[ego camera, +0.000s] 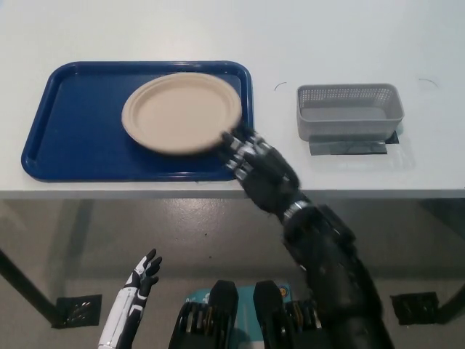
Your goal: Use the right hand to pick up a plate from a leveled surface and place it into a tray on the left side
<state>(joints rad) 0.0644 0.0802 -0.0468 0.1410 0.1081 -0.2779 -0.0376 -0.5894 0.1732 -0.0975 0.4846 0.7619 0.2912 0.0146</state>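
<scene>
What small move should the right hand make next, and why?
Probably pull the right hand back toward the robot, clear of the tray. The plate already lies flat in the tray, and the hand sits at the plate's near right edge, apparently no longer gripping it.

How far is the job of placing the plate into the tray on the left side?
Nearly done. The plate lies face up inside the blue tray. The right hand is at the tray's right edge beside the plate's rim; whether it touches is unclear. Left: pull that hand away. The left hand rests open below the table.
</scene>
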